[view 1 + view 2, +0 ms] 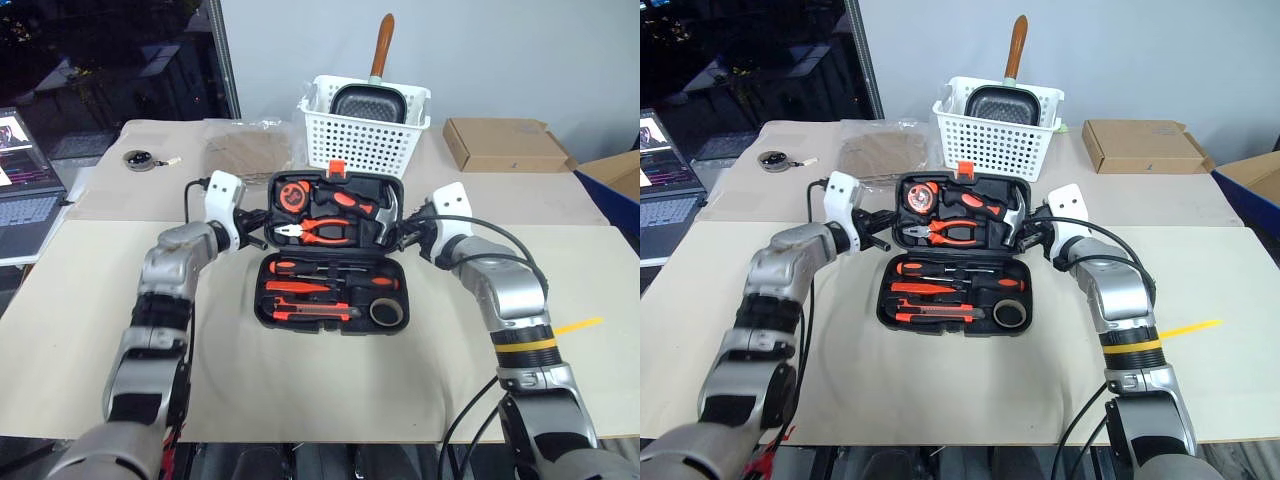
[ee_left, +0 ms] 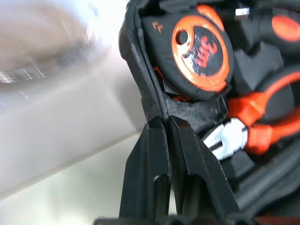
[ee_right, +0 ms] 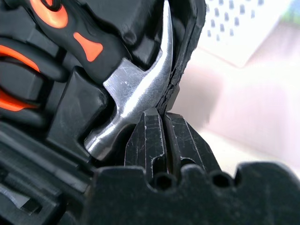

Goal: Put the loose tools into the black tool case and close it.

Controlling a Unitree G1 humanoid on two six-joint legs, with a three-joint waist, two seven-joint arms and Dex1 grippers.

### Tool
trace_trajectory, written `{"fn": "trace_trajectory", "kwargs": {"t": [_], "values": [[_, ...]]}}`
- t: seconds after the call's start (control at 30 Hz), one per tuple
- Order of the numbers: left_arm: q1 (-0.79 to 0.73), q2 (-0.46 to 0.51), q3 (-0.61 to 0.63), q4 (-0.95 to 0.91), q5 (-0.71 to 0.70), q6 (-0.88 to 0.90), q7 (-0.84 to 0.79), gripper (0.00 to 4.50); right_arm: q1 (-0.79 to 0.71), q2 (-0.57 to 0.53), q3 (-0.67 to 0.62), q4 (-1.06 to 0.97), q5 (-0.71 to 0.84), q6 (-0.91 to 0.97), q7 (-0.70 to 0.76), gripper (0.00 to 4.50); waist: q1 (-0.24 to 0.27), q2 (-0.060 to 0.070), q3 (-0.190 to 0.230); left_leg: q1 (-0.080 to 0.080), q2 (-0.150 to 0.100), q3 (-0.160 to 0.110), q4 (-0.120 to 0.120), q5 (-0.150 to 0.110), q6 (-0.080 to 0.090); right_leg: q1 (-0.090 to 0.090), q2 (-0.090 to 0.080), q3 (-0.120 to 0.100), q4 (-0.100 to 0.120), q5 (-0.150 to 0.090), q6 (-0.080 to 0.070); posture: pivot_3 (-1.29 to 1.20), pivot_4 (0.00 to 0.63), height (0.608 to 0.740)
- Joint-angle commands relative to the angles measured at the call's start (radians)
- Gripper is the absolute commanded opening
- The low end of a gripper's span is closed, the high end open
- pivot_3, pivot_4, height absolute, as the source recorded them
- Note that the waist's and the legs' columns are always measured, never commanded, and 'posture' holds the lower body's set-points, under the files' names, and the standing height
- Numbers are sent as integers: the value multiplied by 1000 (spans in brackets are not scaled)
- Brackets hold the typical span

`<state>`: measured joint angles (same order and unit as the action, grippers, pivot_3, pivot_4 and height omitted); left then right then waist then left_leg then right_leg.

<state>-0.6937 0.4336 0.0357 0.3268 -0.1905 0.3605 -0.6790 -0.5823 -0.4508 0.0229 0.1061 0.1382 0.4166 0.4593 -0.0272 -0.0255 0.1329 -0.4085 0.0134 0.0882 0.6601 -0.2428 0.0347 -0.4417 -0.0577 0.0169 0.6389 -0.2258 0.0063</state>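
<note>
both arms reached up from the bottom of the frame over the counter (image 1: 330, 400). at the centre lay the black tool case (image 1: 331, 320), open, its near half flat and its lid half raised behind. the loose tools (image 1: 310, 290) sat in the recesses of the near half, beside a roll of tape (image 1: 386, 312). the left pincer (image 2: 165, 124) was pinched tight on the left rim of the lid, just beside the round tape measure (image 2: 202, 47) and the pliers (image 1: 318, 232). the right pincer (image 3: 164, 117) was pinched tight on the right rim, next to the hammer (image 3: 136, 89) head. behind the case, at upper centre, stood a white basket (image 1: 365, 125) with a pan (image 1: 368, 100). a cardboard box (image 1: 503, 144) lay at upper right, and a laptop (image 1: 25, 185) showed at the left edge.
</note>
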Motion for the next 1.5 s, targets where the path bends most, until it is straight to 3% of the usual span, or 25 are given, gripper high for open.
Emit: {"fn": "trace_trajectory", "kwargs": {"t": [0.03, 0.3, 0.43, 0.6, 0.73, 0.8, 0.9, 0.97, 1.03, 1.1, 1.13, 1.2, 1.4, 1.5], "values": [[64, 29, -84, -165, 64, -222, -70, 63, 72, -13, 27, -168, -2, -266, 104, 0, 10, 0, 0, 0, 0, 0, 0, 0, 0, 0, 0, 0, 0, 0, 0, 0, 150, 740], [281, 142, -68, -275, 103, -482, -138, 63, 378, -116, -61, -345, -40, -542, 160, 0, 15, 1, 0, 5, 0, 1, 1, -6, 11, 5, -2, 1, -1, 0, 0, 0, 150, 740], [362, 188, -18, -326, 55, -466, -155, 63, 510, -199, -66, -363, -128, -724, 183, 0, 14, 1, 0, 8, 1, 2, 1, -6, 11, 7, -2, 1, 1, 0, 0, 0, 150, 740], [492, 294, 118, -424, -138, -275, -257, 1581, 652, -324, -117, -351, -140, -824, 250, 0, 10, 2, 0, 22, 2, 5, 1, -7, 12, 21, -1, 1, -8, -1, -1, 0, 150, 740], [550, 389, 200, -495, -288, -82, -332, 2939, 734, -423, -192, -324, -134, -804, 300, 1285, 18, 1, 0, 24, 2, 5, 1, -7, 12, 24, -2, 0, -8, -2, -1, 0, 150, 740], [562, 426, 243, -531, -383, 27, -359, 3268, 796, -448, -248, -369, -8, -687, 356, 1937, 25, 1, 0, 25, 2, 5, 1, -6, 12, 24, -3, 0, -8, -2, 0, 0, 150, 740], [580, 474, 294, -586, -501, 146, -404, 3268, 930, -524, -352, -491, 207, -465, 496, 1937, 27, 2, 0, 25, 2, 4, 1, -6, 12, 25, -2, -1, -8, -2, -1, 0, 150, 740], [587, 512, 324, -627, -603, 245, -442, 3268, 991, -563, -437, -613, 437, -282, 548, 1937, 28, 2, 1, 25, 3, 4, 1, -6, 12, 25, -2, 0, -8, -3, -1, 0, 150, 740], [602, 544, 343, -674, -670, 301, -480, 3268, 1021, -605, -466, -717, 562, -177, 600, 1399, 20, 2, 1, 25, 5, 3, 1, -6, 12, 26, -2, 0, -8, -3, -2, 0, 150, 740], [628, 577, 357, -722, -712, 333, -529, 3268, 1016, -643, -430, -806, 629, -104, 619, 1051, 12, 1, 1, 26, 6, 3, 1, -7, 12, 26, -3, 0, -8, -3, -2, 0, 150, 740], [643, 594, 367, -748, -735, 351, -549, 3268, 991, -659, -371, -844, 621, -77, 611, 533, 11, 1, 2, 29, 8, 3, 1, -7, 12, 29, -2, 0, -9, -5, -2, 0, 150, 740], [668, 624, 380, -793, -758, 369, -581, 3268, 926, -673, -241, -878, 552, -47, 591, 43, 13, -1, 2, 34, 10, 4, 1, -7, 12, 34, -1, -1, -10, -9, 1, 0, 150, 740], [732, 651, 425, -885, -757, 364, -600, 3268, 680, -610, 82, -826, 322, 54, 499, 43, 25, 0, 3, 38, 11, 6, 0, -7, 10, 36, -2, -2, -10, -15, -8, 0, 150, 740], [769, 642, 452, -916, -760, 368, -584, 3268, 572, -546, 176, -773, 226, 95, 439, 43, 29, 0, 3, 37, 11, 6, 0, -7, 9, 34, -2, -3, -10, -15, -8, 0, 150, 740]]}}
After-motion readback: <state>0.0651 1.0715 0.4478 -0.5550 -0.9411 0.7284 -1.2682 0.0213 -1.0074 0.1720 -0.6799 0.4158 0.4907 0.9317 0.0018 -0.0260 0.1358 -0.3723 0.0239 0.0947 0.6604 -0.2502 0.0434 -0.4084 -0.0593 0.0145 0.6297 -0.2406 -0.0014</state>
